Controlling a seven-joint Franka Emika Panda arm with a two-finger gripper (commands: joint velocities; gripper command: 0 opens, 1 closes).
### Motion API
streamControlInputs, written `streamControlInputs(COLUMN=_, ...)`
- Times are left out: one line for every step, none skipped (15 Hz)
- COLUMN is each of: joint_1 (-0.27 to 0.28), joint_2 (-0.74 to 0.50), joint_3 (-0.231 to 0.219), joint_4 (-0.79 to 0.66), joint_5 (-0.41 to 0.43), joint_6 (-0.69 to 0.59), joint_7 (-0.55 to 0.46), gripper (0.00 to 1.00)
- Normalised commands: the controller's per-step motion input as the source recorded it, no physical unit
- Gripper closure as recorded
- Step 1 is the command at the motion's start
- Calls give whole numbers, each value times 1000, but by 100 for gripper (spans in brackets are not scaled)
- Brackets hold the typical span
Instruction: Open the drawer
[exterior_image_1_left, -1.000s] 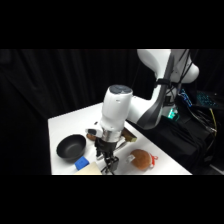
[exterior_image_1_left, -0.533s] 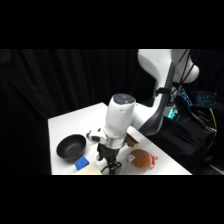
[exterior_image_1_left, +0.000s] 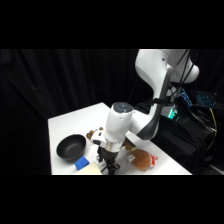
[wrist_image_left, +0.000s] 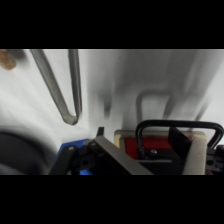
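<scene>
The drawer (wrist_image_left: 200, 145) is a tan wooden box with a red inside, and its thin black loop handle (wrist_image_left: 177, 125) stands up over it in the wrist view. From the side, only a tan corner of the drawer (exterior_image_1_left: 94, 170) shows at the table's front edge. My gripper (exterior_image_1_left: 107, 164) hangs low right over it, with the black linkage close behind the handle. The handle looks untouched.
A black round bowl (exterior_image_1_left: 70, 146) sits left of the gripper, with a small blue block (exterior_image_1_left: 81, 163) between it and the drawer. Metal tongs (wrist_image_left: 65, 95) lie on the white table beyond. A brown plush toy (exterior_image_1_left: 142, 159) lies to the right and a small brown-and-white toy (exterior_image_1_left: 95, 135) behind.
The arm has sunk a little, bringing the gripper lower over the drawer at the table's front edge. The things on the table have not moved.
</scene>
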Motion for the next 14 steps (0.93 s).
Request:
streamControlInputs(joint_1=119, joint_2=163, joint_3=-118, joint_4=119, joint_5=165, joint_6=212, joint_7=-86, gripper=0)
streamControlInputs(joint_1=130, joint_2=150, joint_3=-124, joint_4=113, joint_5=171, joint_6=202, joint_7=-92, gripper=0)
streamControlInputs(joint_1=142, joint_2=133, joint_3=-129, joint_4=96, joint_5=171, joint_6=196, joint_7=-94, gripper=0)
streamControlInputs(joint_1=139, joint_2=118, joint_3=-126, joint_4=80, joint_5=173, joint_6=195, joint_7=-102, gripper=0)
streamControlInputs(joint_1=158, joint_2=81, joint_3=-145, joint_4=21, joint_5=165, joint_6=213, joint_7=-97, gripper=0)
streamControlInputs(joint_1=168, joint_2=37, joint_3=-156, joint_4=-43, joint_5=155, joint_6=218, joint_7=-98, gripper=0)
streamControlInputs(joint_1=190, joint_2=-37, joint_3=-179, joint_4=-155, joint_5=143, joint_6=239, joint_7=-95, gripper=0)
streamControlInputs(joint_1=218, joint_2=-88, joint_3=-209, joint_4=-239, joint_5=126, joint_6=276, joint_7=-97, gripper=0)
streamControlInputs(joint_1=238, joint_2=-137, joint_3=-232, joint_4=-322, joint_5=119, joint_6=310, joint_7=-94, gripper=0)
streamControlInputs(joint_1=249, joint_2=-186, joint_3=-244, joint_4=-407, joint_5=124, joint_6=342, joint_7=-102, gripper=0)
streamControlInputs(joint_1=257, joint_2=-208, joint_3=-248, joint_4=-444, joint_5=142, joint_6=348, joint_7=-119, gripper=0)
streamControlInputs(joint_1=264, joint_2=-232, joint_3=-248, joint_4=-480, joint_5=165, joint_6=347, joint_7=-139, gripper=0)
streamControlInputs(joint_1=291, joint_2=-264, joint_3=-261, joint_4=-532, joint_5=186, joint_6=359, joint_7=-159, gripper=0)
streamControlInputs(joint_1=284, joint_2=-271, joint_3=-239, joint_4=-536, joint_5=214, joint_6=341, joint_7=-189, gripper=0)
